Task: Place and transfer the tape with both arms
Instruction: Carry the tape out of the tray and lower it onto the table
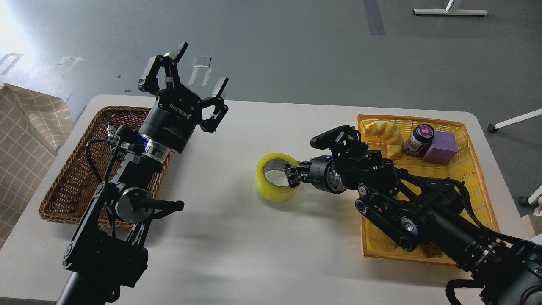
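The yellow tape roll (274, 186) with its grey-white core stands at the middle of the white table (237, 245), low on the surface with its shadow right under it. My right gripper (292, 177) comes in from the right and is shut on the roll's right wall, one finger inside the core and one outside. My left gripper (200, 67) is open and empty. It is raised high above the table's far left, well apart from the tape, fingers pointing up and away.
A brown wicker basket (72, 182) lies at the left under my left arm. A yellow tray (474, 178) at the right holds a bread piece (383, 133), a jar (418, 137) and a purple block (440, 147). A checked cloth (25, 140) hangs at the far left.
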Available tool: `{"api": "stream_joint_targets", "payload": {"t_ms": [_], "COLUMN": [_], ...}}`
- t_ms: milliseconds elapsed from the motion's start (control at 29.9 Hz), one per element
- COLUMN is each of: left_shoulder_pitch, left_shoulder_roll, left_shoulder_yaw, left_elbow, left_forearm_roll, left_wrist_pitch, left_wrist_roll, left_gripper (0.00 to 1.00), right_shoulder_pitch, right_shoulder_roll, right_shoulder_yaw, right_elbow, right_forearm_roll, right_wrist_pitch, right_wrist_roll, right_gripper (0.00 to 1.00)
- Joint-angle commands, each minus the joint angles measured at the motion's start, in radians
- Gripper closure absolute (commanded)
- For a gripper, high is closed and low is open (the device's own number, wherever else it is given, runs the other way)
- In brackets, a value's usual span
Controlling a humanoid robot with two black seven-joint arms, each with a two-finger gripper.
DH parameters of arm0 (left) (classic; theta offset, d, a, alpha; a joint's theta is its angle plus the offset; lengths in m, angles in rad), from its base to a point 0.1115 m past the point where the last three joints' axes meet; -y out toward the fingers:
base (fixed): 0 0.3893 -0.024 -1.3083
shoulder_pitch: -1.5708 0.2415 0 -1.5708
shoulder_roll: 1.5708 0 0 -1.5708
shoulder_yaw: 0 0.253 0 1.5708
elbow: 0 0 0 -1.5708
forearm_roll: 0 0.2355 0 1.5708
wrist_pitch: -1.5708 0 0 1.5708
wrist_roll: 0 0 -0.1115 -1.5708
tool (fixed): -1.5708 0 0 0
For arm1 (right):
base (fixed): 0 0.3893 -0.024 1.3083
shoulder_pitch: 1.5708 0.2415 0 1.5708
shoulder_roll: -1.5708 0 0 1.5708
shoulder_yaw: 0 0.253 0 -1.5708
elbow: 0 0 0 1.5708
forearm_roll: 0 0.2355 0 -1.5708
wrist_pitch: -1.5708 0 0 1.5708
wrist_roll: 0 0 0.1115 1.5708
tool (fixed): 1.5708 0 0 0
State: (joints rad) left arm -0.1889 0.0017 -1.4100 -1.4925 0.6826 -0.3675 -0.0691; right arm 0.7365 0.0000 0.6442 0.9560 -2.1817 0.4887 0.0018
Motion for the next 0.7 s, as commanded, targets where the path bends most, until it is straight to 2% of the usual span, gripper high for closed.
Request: {"api": "stream_joint_targets", "payload": {"t_ms": [0, 134, 200, 234, 301, 468, 535, 568, 668], "left_shoulder_pitch": [0.002, 0.002, 0.003, 0.003, 0.006, 0.008, 0.008, 0.008, 0.009], "left_shoulder_roll": [0.003, 0.003, 0.003, 0.003, 0.003, 0.003, 0.003, 0.001, 0.0], "left_shoulder_yaw": [-0.004, -0.009, -0.009, -0.009, -0.009, -0.009, -0.009, -0.009, -0.009], "left_elbow": [0.0, 0.0, 0.0, 0.0, 0.0, 0.0, 0.0, 0.0, 0.0], "left_forearm_roll": [0.0, 0.0, 0.0, 0.0, 0.0, 0.0, -0.001, 0.0, -0.001], "left_wrist_pitch": [-0.002, -0.004, -0.004, -0.004, -0.004, -0.004, -0.005, -0.005, -0.005], "left_wrist_roll": [0.0, 0.0, 0.0, 0.0, 0.0, 0.0, 0.0, 0.0, 0.0], "left_gripper": [0.02, 0.02, 0.02, 0.02, 0.02, 0.02, 0.02, 0.02, 0.02], "right_shoulder_pitch": [-0.008, -0.017, -0.022, -0.028, -0.032, -0.037, -0.042, -0.043, -0.043], "right_shoulder_roll": [0.0, 0.0, 0.0, 0.0, 0.0, 0.0, 0.0, 0.0, 0.0], "right_shoulder_yaw": [0.0, 0.002, 0.002, 0.003, 0.002, 0.005, 0.008, 0.006, 0.012], "right_elbow": [-0.003, -0.003, -0.003, -0.003, -0.003, -0.005, -0.007, -0.008, -0.01], "right_forearm_roll": [0.0, 0.0, 0.0, 0.0, 0.0, 0.0, 0.0, 0.0, 0.0], "right_wrist_pitch": [0.0, 0.0, 0.0, 0.0, 0.0, -0.001, -0.077, -0.132, -0.221], "right_wrist_roll": [-0.016, -0.016, -0.016, -0.016, -0.016, -0.014, -0.014, -0.014, -0.014], "right_gripper": [0.85, 0.85, 0.82, 0.74, 0.65, 0.46, 0.39, 0.33, 0.25]}}
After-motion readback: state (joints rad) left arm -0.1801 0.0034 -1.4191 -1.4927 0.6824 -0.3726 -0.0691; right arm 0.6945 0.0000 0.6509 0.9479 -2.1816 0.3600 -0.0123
